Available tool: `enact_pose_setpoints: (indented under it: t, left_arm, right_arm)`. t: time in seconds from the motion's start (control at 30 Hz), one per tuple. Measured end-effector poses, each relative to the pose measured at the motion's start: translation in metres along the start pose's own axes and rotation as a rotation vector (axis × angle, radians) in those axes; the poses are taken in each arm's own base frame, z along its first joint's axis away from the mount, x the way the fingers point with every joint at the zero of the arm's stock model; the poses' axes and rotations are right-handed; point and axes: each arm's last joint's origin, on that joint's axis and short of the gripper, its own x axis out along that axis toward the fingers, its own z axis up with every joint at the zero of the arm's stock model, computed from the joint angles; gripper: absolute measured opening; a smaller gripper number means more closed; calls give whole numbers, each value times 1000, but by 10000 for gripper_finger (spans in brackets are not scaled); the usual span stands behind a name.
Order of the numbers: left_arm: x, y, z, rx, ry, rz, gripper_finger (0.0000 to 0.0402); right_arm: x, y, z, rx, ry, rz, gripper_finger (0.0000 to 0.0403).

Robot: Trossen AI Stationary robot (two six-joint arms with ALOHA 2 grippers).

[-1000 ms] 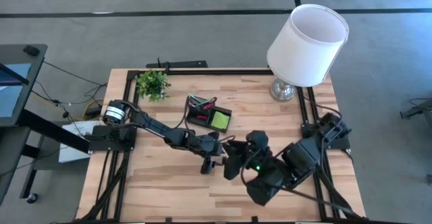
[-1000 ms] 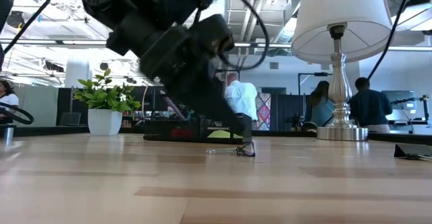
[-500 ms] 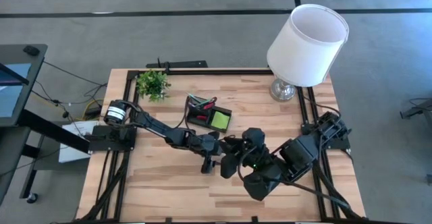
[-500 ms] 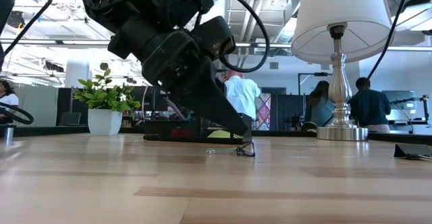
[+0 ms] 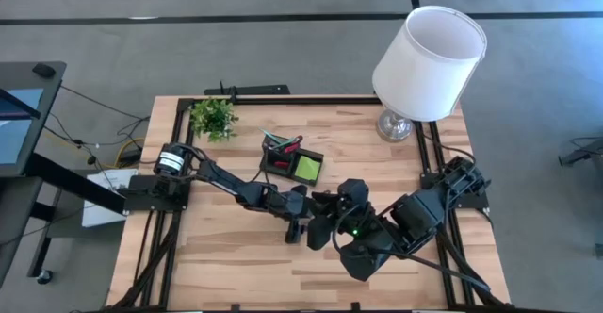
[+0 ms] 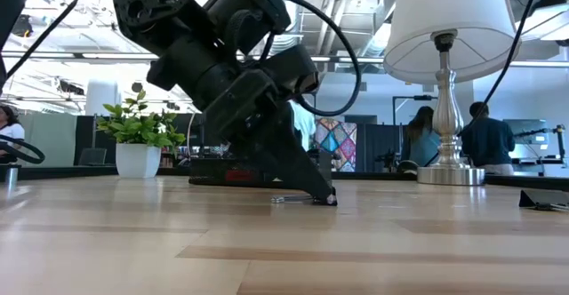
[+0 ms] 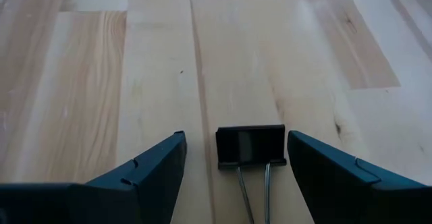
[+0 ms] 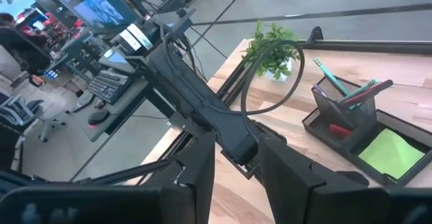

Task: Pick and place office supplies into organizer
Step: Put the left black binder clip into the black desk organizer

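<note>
A small black binder clip (image 7: 250,145) lies flat on the wooden table, its wire handles (image 6: 286,199) pointing back toward my left arm. My left gripper (image 7: 235,137) is open and low over the table. One finger stands on each side of the clip, with a gap on both sides. In the low view its fingertips (image 6: 322,195) are down at the clip. My right gripper (image 8: 236,158) hangs high above the table beside the left arm (image 5: 318,226), open, with nothing between its fingers. The black organizer (image 5: 290,162) holds pens, a red-handled item and a lime-green pad (image 8: 388,150).
A potted plant (image 5: 213,117) stands at the far left of the table and a white-shaded lamp (image 5: 429,63) at the far right. The organizer sits just beyond both grippers. Bare wood (image 5: 226,256) lies toward the near edge. People show in the room behind.
My left gripper has sunk toward the table, staying open, and its fingers now stand low on either side of the binder clip. The clip has not moved.
</note>
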Motion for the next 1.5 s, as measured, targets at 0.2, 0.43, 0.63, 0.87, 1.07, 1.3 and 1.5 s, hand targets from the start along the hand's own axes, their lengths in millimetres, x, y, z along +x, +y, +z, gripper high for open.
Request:
enact_pose_setpoints:
  t: [0.2, 0.43, 0.63, 0.87, 1.07, 1.3, 1.5]
  left_arm:
    - [0, -3, -1, 9, 4, 36, 257]
    - [0, -2, -1, 9, -8, 72, 228]
    - [0, -1, -1, 28, -4, 90, 176]
    - [-3, -1, 0, 1, 5, 90, 127]
    - [-26, 4, 4, -4, 92, 212, 151]
    - [-74, 19, 27, -112, 92, 349, 142]
    - [-116, 38, 36, -227, 77, 576, 140]
  right_arm:
    - [-1, 0, -1, -4, 2, 3, 108]
    - [-1, 0, -1, -7, 2, 3, 108]
    - [-1, 0, -1, -20, 4, 3, 108]
    - [-1, 0, -1, -21, 5, 4, 108]
    - [-6, 1, -4, -27, 13, 16, 108]
    - [-10, 2, -7, -32, 18, 26, 108]
    - [-10, 2, -11, -42, 21, 24, 108]
